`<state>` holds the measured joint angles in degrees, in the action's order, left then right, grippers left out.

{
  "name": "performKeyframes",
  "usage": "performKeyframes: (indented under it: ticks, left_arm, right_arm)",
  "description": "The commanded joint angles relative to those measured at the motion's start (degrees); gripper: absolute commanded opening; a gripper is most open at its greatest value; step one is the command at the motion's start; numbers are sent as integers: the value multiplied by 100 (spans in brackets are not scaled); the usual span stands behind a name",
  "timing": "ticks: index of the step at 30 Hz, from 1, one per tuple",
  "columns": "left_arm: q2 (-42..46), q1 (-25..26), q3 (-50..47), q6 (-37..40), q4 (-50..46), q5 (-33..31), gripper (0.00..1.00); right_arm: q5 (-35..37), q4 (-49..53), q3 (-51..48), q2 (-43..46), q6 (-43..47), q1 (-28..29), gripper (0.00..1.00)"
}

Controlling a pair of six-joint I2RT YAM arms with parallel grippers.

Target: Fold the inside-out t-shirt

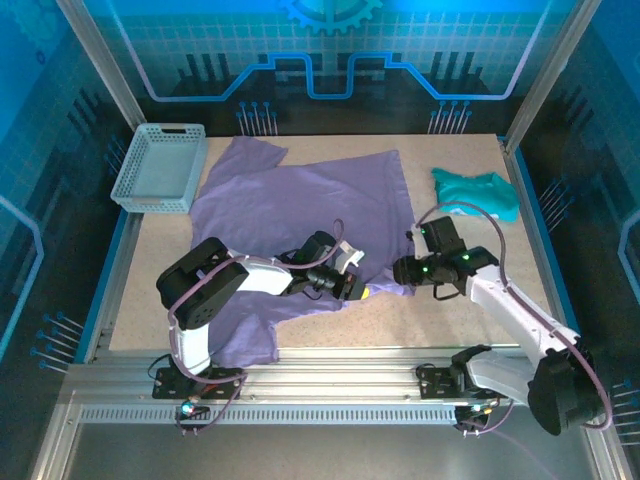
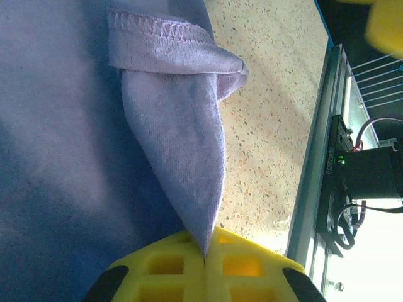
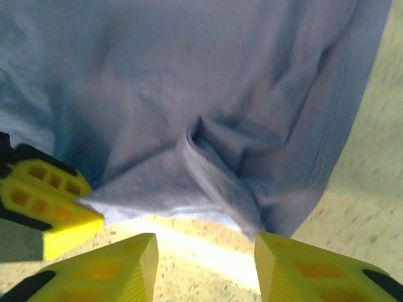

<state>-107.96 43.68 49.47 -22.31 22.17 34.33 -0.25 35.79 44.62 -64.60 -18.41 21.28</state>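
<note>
Blue-lit panels and aluminium rails box in a speckled beige tabletop [image 1: 450, 310], and across its middle lies the plain lavender-purple short-sleeved t-shirt [image 1: 290, 200], mostly flat and rumpled along its near edge. At the shirt's far left corner, just beside one sleeve, sits a pale plastic lattice basket [image 1: 172, 129]. Well off the shirt's far right side lies a small crumpled teal-green garment [image 1: 478, 190].

Both arms reach in over the shirt's near right part. The left gripper [image 1: 352, 287] sits at the shirt's near hem, and its wrist camera shows the yellow jaws pressed together [image 2: 205, 255] with a pointed fold of lavender cloth pinched between them. The stitched hem [image 2: 164, 34] curls over at the far end of that fold, with bare table to the right of it.

The right gripper [image 1: 402, 272] faces the left one, just off the shirt's right edge. Seen from its wrist, its two yellow fingers [image 3: 126, 264] stand apart with only bright table between them [image 3: 204, 245]. A puckered fold of hem lies just ahead of them, and the left gripper's yellow finger [image 3: 47, 204] shows beside it.
</note>
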Motion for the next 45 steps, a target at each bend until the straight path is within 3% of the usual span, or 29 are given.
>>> performKeyframes:
  ticks: [1,6,27,37,45]
  left_arm:
    - [-84,42,151,146,-99,57,0]
    - [-94,44,168,86,-64,105,0]
    - [-93,44,134,11,50,126,0]
    - [-113,43,99,-66,147,127,0]
    - [-119,38,106,-64,149,118,0]
  right_arm:
    - [1095,459,249,-444,118,327,46]
    - [1453,408,226,-960,-35,767,47]
    - [1429,846,826,-2353,316,782,41]
    - [1299,783,835,-2334,495,472,29]
    - [658,550,627,-2044,541,-124,18]
